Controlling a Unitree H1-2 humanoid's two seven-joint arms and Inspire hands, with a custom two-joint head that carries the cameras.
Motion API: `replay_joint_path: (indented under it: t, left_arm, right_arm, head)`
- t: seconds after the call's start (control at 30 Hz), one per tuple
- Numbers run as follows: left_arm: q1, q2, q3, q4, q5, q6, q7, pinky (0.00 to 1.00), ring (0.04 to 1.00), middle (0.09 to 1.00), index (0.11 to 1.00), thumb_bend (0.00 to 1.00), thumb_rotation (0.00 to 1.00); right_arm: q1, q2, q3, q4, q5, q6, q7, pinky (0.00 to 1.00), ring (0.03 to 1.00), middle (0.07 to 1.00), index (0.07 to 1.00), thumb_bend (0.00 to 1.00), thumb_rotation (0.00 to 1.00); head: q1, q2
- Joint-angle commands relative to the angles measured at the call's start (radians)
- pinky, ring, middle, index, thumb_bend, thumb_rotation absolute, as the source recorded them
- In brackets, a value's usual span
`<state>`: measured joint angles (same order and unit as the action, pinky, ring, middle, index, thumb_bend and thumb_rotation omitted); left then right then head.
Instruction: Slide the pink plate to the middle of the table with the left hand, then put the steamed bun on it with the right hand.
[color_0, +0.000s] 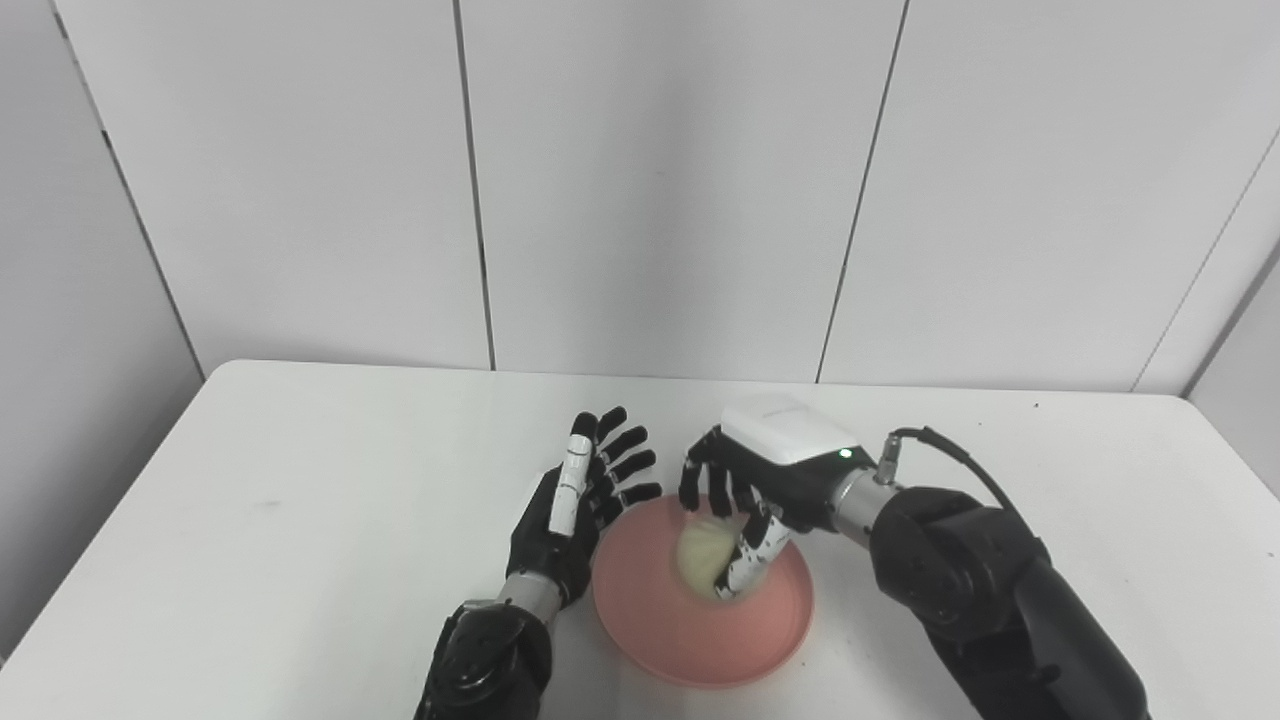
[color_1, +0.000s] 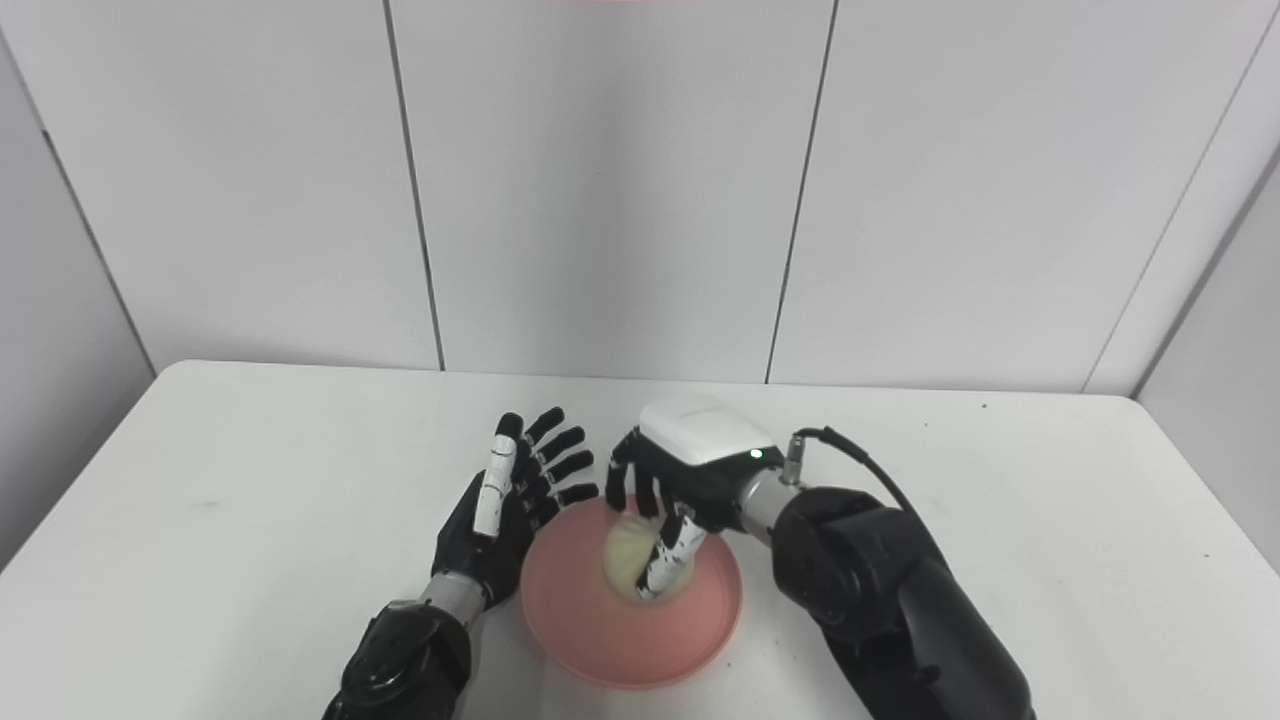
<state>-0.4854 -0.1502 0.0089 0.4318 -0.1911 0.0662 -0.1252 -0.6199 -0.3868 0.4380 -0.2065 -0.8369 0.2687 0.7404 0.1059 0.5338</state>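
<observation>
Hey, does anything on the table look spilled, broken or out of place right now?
Nothing stands out. The pink plate sits flat, the bun is just above it in the right robot hand, and the left robot hand is open beside the plate.

Both head cameras sit side by side, looking down and forward from close above the near edge of the table (color_0: 300, 480) – they share the plate (color_1: 600, 640), both hands and the panelled wall (color_0: 650, 180) – the right view is offset slightly.

white table (color_0: 300, 520) (matte): pink plate (color_0: 690, 640) near front-centre.
</observation>
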Motion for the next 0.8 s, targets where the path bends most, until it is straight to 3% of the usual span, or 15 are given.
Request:
replay_joint_path:
  t: [0.0,0.07,0.17,0.3,0.53,0.6,0.7,0.73,0.77]
  left_arm:
    - [0.009,-0.001,-0.004,0.014,0.003,0.042,0.007,0.70,0.827,0.876,0.884,0.81,0.91]
    - [0.010,-0.001,-0.006,0.011,0.004,0.044,0.006,0.70,0.828,0.877,0.885,0.81,0.91]
    - [0.012,-0.003,-0.007,0.001,0.007,0.051,0.009,0.70,0.834,0.872,0.875,0.80,0.91]
    - [0.018,0.001,-0.006,-0.023,0.007,0.077,0.014,0.68,0.823,0.871,0.872,0.80,0.91]
    - [0.017,0.005,-0.007,-0.020,0.012,0.079,0.013,0.69,0.831,0.869,0.875,0.81,0.91]
    - [0.016,0.006,-0.008,-0.021,0.013,0.081,0.012,0.69,0.830,0.866,0.870,0.81,0.91]
    - [0.018,0.007,-0.009,-0.020,0.014,0.075,0.012,0.69,0.832,0.868,0.874,0.81,0.91]
    - [0.019,0.007,-0.009,-0.020,0.015,0.073,0.012,0.69,0.831,0.867,0.878,0.81,0.91]
    - [0.019,0.007,-0.010,-0.019,0.016,0.072,0.013,0.69,0.831,0.867,0.880,0.81,0.91]
  right_arm:
    - [-0.020,0.004,-0.007,0.000,0.004,-0.048,-0.049,0.31,0.384,0.465,0.489,0.53,0.00]
    - [-0.005,0.004,-0.003,0.022,0.006,-0.087,-0.091,0.31,0.390,0.493,0.481,0.53,0.00]
    - [0.016,0.001,-0.003,0.068,0.015,-0.160,-0.159,0.29,0.365,0.436,0.484,0.53,0.00]
    - [0.029,-0.002,0.000,0.097,0.013,-0.185,-0.180,0.26,0.335,0.418,0.486,0.53,0.00]
    - [0.030,-0.020,0.010,0.110,0.003,-0.207,-0.176,0.37,0.467,0.446,0.497,0.53,0.00]
    - [0.028,-0.023,0.010,0.110,0.002,-0.210,-0.177,0.40,0.500,0.565,0.494,0.53,0.12]
    - [0.027,-0.025,0.006,0.102,0.001,-0.208,-0.179,0.48,0.560,0.622,0.493,0.53,0.15]
    - [0.027,-0.026,0.004,0.098,0.003,-0.207,-0.178,0.48,0.557,0.615,0.571,0.82,0.19]
    - [0.027,-0.028,0.003,0.094,0.005,-0.206,-0.177,0.48,0.555,0.612,0.591,0.90,0.19]
  head:
    - [0.001,0.000]
    - [0.002,0.001]
    - [0.002,0.003]
    - [-0.007,0.005]
    - [-0.008,0.004]
    - [-0.010,0.004]
    - [-0.012,0.003]
    - [-0.012,0.003]
    - [-0.012,0.004]
